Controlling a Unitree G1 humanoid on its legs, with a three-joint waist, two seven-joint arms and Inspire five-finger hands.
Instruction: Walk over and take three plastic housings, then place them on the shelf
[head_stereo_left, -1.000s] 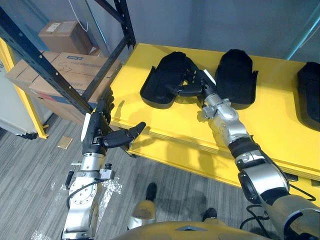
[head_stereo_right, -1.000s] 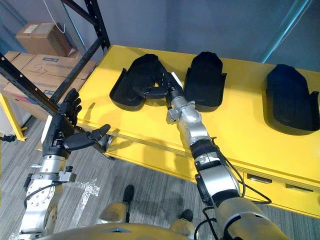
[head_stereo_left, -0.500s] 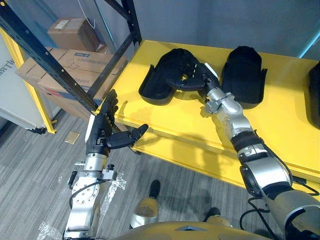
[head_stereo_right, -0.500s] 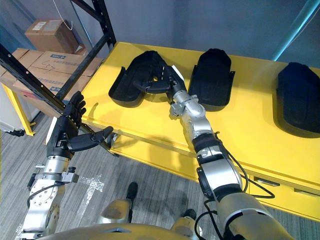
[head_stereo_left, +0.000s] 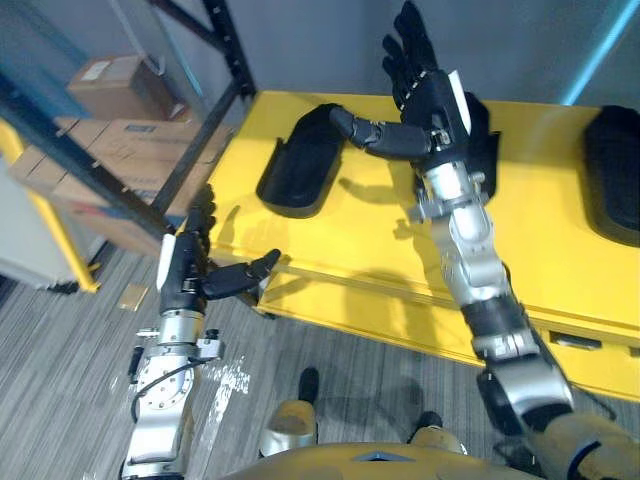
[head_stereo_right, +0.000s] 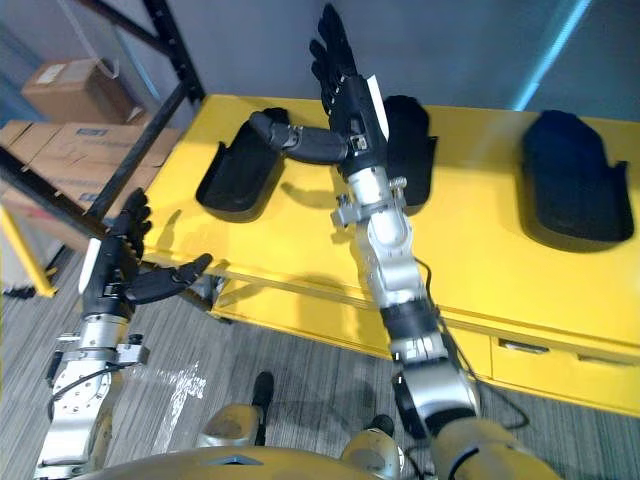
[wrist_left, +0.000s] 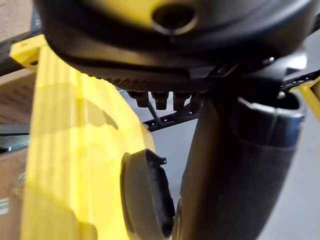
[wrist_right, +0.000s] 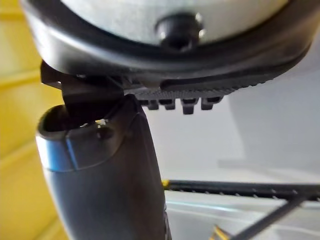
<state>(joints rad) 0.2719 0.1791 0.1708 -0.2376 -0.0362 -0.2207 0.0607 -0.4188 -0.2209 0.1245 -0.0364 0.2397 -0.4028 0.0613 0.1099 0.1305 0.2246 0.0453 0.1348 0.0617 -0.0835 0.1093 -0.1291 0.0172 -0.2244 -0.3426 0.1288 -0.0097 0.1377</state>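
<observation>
1. Setting: a yellow surface (head_stereo_right: 470, 260) stands against a grey wall, with drawer fronts along its front edge. A dark metal rack (head_stereo_left: 195, 120) stands off its left end, and cardboard boxes (head_stereo_left: 120, 135) sit on the grey floor behind the rack.

2. Plastic housings, three black shells, all lying on the yellow surface:
   - left housing (head_stereo_right: 240, 175), near the left end, hollow side up, so its raised rim offers an edge to grip;
   - middle housing (head_stereo_right: 410, 150), toward the back edge, partly hidden behind the right arm;
   - right housing (head_stereo_right: 565, 190), well apart, toward the right end.

3. Right hand (head_stereo_right: 345, 95): raised above the surface between the left and middle housings, fingers straight and spread, thumb stuck out toward the left housing. It holds nothing and touches no housing.

4. Left hand (head_stereo_left: 190, 265): low, off the front left corner of the surface, fingers straight, thumb pointing toward the front edge. It holds nothing; judged to be parked clear of the work.

5. Status: whether this surface counts as the task's shelf or as the pick-up place cannot be settled here. The scene fits either housings laid down and released, or housings waiting to be lifted.
</observation>
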